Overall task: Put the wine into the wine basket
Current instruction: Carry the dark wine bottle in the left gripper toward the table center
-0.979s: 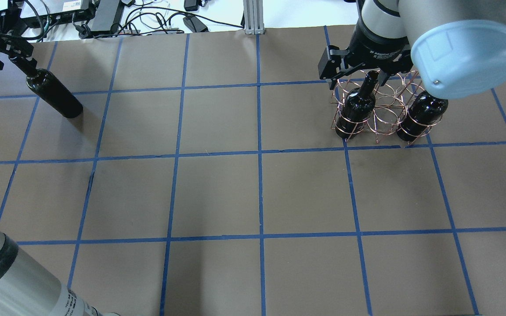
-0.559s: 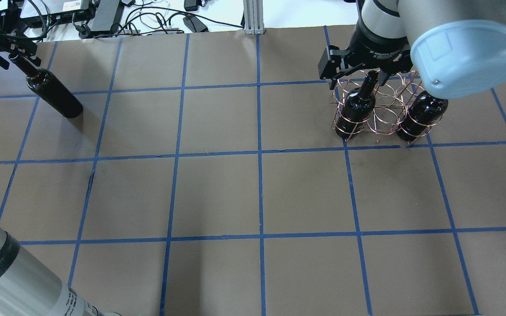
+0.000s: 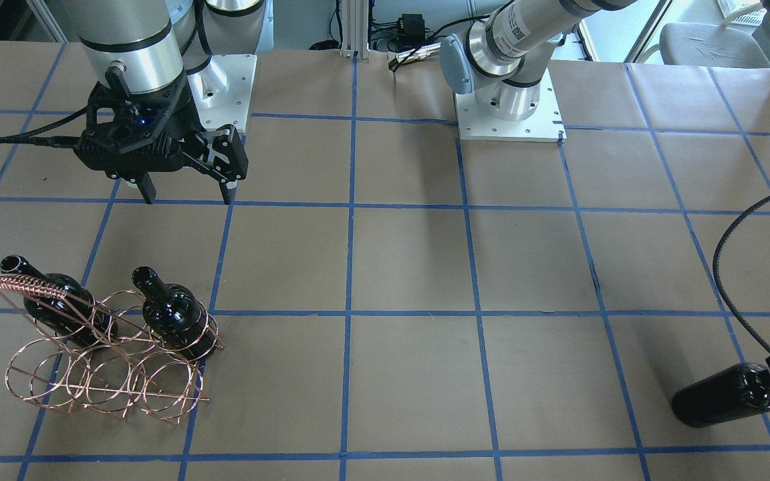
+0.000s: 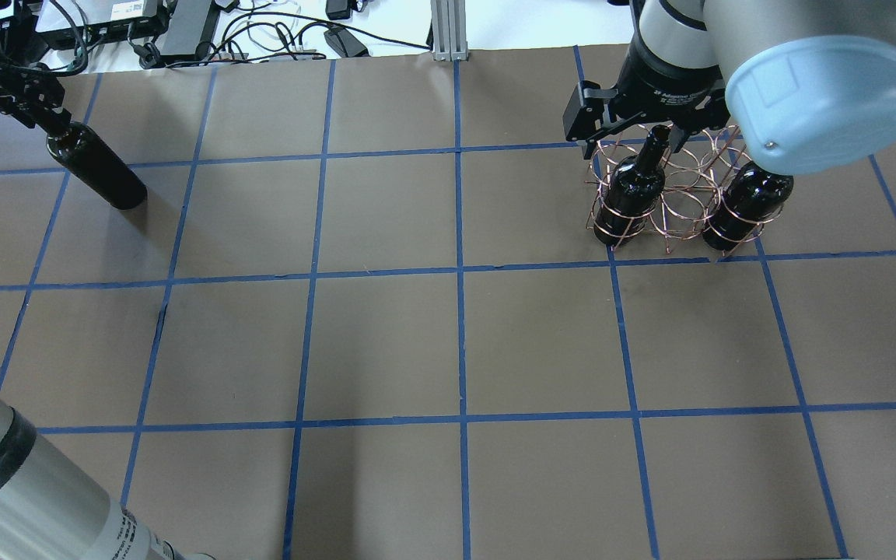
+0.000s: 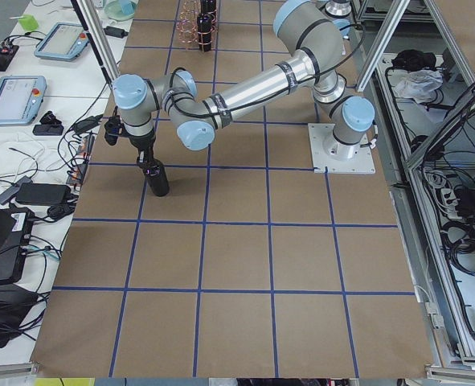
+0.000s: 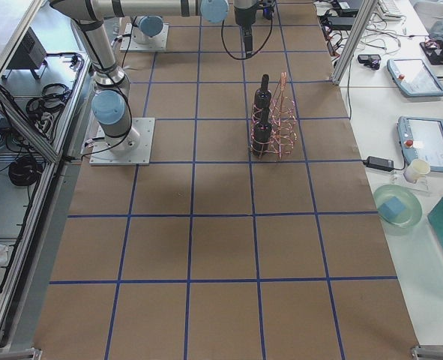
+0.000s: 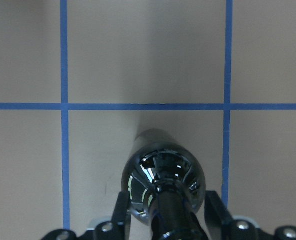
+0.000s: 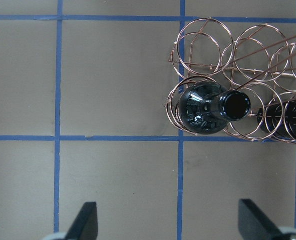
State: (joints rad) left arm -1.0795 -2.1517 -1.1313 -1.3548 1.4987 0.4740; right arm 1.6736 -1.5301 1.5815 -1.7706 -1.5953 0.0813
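Note:
One wine bottle, glossy black, stands upright alone at the table's far left; it also shows in the front view and in the left wrist view. My left gripper is open, with its fingers on either side of the bottle's neck and a gap on each side. The copper wire wine basket stands at the far right and holds two look-alike bottles. My right gripper is open and empty, and hangs above the table beside the basket.
The table is brown paper with a blue tape grid. Several basket rings hold nothing. Cables and power bricks lie past the far edge. Both arm bases stand on the robot's side.
My left gripper has come down over the free bottle's neck, so less of the neck shows. The bottle, the basket and my right gripper have stayed put.

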